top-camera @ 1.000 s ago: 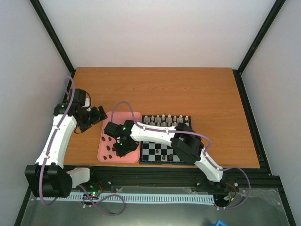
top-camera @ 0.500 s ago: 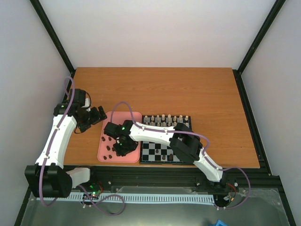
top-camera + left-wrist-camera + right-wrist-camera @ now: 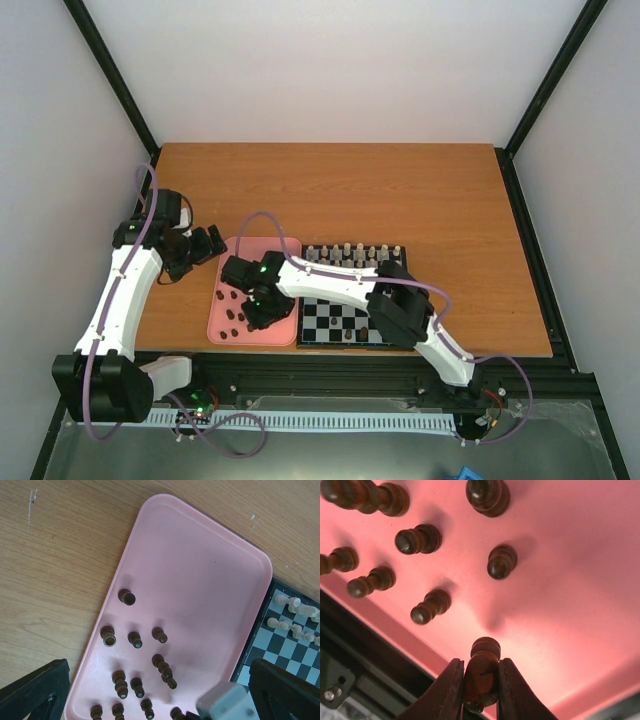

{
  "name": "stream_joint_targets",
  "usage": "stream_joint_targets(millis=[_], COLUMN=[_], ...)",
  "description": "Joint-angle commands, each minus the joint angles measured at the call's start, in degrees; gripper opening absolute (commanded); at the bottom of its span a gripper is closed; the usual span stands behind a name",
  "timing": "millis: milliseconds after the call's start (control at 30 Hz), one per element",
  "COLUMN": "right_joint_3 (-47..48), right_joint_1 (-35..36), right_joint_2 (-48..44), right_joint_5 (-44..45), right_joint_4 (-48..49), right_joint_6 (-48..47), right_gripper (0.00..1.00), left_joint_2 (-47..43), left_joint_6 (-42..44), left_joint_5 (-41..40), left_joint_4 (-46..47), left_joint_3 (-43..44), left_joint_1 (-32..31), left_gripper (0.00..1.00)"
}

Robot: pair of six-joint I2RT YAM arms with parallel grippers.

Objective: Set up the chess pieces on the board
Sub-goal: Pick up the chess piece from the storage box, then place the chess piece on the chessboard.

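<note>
Pinched between the fingers of the right gripper (image 3: 481, 687) is 1 dark chess piece (image 3: 484, 655), low at the pink tray (image 3: 580, 580). Most other dark pieces (image 3: 134, 640) stand loose on that tray, just left of the board (image 3: 350, 322). The left gripper (image 3: 160, 695), fingers spread wide and holding nothing, hangs near the tray's far left corner. Cream pieces (image 3: 345, 252) line the board's far edge.
</note>
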Motion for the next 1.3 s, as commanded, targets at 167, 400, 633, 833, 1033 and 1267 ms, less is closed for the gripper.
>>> stream_joint_targets(millis=[167, 400, 633, 833, 1033, 1267], right_joint_3=[-5.9, -25.3, -32.2, -33.5, -33.7, -35.3], right_joint_1=[0.1, -1.1, -3.6, -4.6, -4.7, -4.7], right_joint_2=[-16.0, -26.8, -29.3, -28.3, -26.8, -27.1], right_joint_5=[4.8, 3.4, 3.5, 2.2, 0.5, -0.2], right_joint_4=[-7.4, -2.7, 0.7, 2.0, 2.7, 3.1], right_joint_6=[3.4, 7.8, 7.8, 6.4, 5.5, 5.9], right_gripper=[0.15, 0.15, 0.15, 0.15, 0.15, 0.15], left_joint_2=[-0.9, -0.7, -0.4, 0.0, 0.5, 0.6], left_joint_6=[0.6, 0.7, 0.7, 0.8, 0.8, 0.8], left_joint_5=[0.3, 0.7, 1.1, 1.1, 1.0, 1.0], left_joint_4=[-0.2, -0.1, 0.3, 0.5, 0.6, 0.9], left_joint_3=[1.7, 1.4, 0.8, 0.7, 0.7, 0.5], left_joint_1=[0.3, 0.3, 0.3, 0.4, 0.3, 0.3], left_gripper=[1.0, 1.0, 1.0, 1.0, 1.0, 1.0])
